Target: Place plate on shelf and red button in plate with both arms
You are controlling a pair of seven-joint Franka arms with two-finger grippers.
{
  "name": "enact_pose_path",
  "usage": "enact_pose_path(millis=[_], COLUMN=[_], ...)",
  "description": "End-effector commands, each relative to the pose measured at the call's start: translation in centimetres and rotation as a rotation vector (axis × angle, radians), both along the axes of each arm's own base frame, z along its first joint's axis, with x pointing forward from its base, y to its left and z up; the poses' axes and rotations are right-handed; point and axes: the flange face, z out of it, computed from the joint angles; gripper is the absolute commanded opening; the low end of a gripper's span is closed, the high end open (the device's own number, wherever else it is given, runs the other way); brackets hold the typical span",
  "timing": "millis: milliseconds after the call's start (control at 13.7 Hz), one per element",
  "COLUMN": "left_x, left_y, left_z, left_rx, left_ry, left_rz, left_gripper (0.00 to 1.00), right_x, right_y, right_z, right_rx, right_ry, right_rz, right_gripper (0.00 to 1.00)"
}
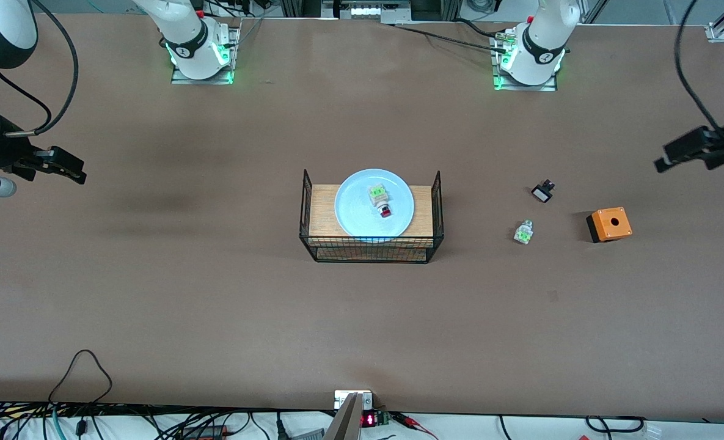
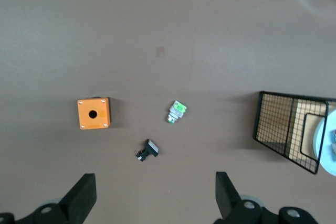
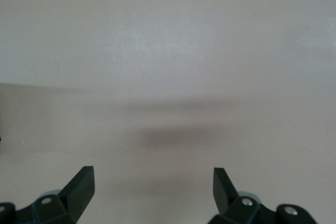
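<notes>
Plate (image 1: 374, 203) sitting on wire rack (image 1: 371, 244), red button (image 1: 380, 200) lying on it, looks done. Left gripper (image 2: 152, 195) and right gripper (image 3: 152, 190) both spread wide, empty, parked high over opposite table ends.

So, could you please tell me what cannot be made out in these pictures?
- Plate: cut off by the left wrist view's edge.
- Rack under the plate: front view, plate covers much of its wooden top.
- Black part: too small to identify in either view.
- Red button: front view, details too small.
- Right wrist view: shows only bare table and the open right hand.
</notes>
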Motion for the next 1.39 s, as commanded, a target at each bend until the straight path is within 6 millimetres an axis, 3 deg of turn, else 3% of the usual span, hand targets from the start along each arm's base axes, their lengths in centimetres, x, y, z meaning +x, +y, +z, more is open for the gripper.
enact_pose_path(millis=[0,146,366,512,585,804,877,1023,1316], left_x=[-0.8,0.1,1.4,4.8,6.0,4.9,3.8,2.3,2.2], left_y=[0.2,0.3,0.4,0.4,-0.6,-2.7,-1.3,-0.5,0.3], left_z=[-2.2,-3.7,-4.2,-6.6,-6.0,-3.9,-2.7,-1.2,-1.0], left_rx=[0.023,0.024,0.05,0.066,0.107,0.167,0.159,0.107,0.046], left_ry=[-0.022,-0.031,-0.05,-0.076,-0.105,-0.099,-0.082,-0.063,-0.065], left_rz=[-0.008,-0.002,-0.01,-0.014,-0.038,-0.09,-0.065,-0.043,-0.008], left_gripper=[1.0,1.0,1.0,1.0,1.0,1.0,1.0,1.0,1.0], right_x=[0.0,0.1,0.0,-0.1,-0.1,0.0,-0.1,-0.1,-0.1], right_y=[-0.7,-0.8,-1.0,-1.0,-0.9,-0.8,-0.8,-0.8,-0.8], right_z=[-0.1,-0.2,-0.1,-0.1,0.0,0.1,0.2,0.2,0.1], right_rx=[0.018,0.024,0.024,0.024,0.024,0.024,0.024,0.022,0.023], right_ry=[-0.006,-0.008,-0.01,-0.004,-0.005,-0.013,-0.014,-0.013,-0.01], right_rz=[-0.023,-0.027,-0.03,-0.029,-0.027,-0.023,-0.026,-0.022,-0.022], right_gripper=[1.0,1.0,1.0,1.0,1.0,1.0,1.0,1.0,1.0])
